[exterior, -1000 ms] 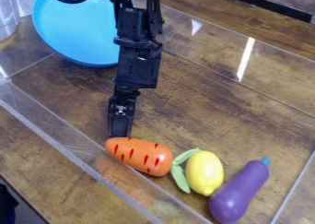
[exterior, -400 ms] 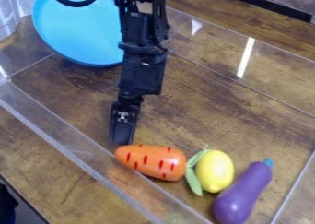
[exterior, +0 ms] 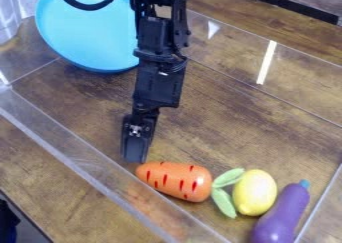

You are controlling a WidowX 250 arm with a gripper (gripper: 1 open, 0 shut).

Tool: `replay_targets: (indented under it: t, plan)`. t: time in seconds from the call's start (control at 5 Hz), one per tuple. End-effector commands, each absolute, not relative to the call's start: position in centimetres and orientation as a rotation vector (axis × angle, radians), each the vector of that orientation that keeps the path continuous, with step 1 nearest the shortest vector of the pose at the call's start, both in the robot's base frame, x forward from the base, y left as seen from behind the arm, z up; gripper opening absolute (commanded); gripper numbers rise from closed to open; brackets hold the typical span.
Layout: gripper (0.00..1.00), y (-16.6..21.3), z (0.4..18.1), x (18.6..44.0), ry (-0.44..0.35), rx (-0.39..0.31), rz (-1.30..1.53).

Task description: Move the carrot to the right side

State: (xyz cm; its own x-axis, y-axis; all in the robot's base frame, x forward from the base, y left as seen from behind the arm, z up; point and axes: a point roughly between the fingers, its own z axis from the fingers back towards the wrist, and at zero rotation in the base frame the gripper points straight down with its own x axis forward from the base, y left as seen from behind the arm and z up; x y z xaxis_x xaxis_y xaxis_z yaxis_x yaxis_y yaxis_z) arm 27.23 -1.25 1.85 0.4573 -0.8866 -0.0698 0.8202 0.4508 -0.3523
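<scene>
Locating carrot: the carrot lies on the wooden table, touching the lemon.
Gripper: the gripper hangs just above-left; open or closed, cannot tell.
Handling: likely light, rigid, slick plastic; grasp across the middle.

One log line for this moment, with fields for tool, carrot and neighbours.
tool: above the carrot's left end, state unclear | carrot: lying on table | lemon: right of carrot | eggplant: beyond lemon

The bottom edge cuts off the lower end of the eggplant at lower right. My arm leaves the frame at the top and covers part of the blue bowl at upper left. My gripper is too dark and small to tell whether its jaws are parted.
</scene>
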Motion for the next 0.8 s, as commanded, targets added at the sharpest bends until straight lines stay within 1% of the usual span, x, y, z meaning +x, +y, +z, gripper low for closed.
replay_targets:
  t: [0.0, 0.6]
  plan:
    - [1.0, -2.57, 1.34, 26.37, 0.285, -0.309, -1.143]
    - [1.0, -3.26, 1.36, 26.52, 0.297, -0.328, -1.153]
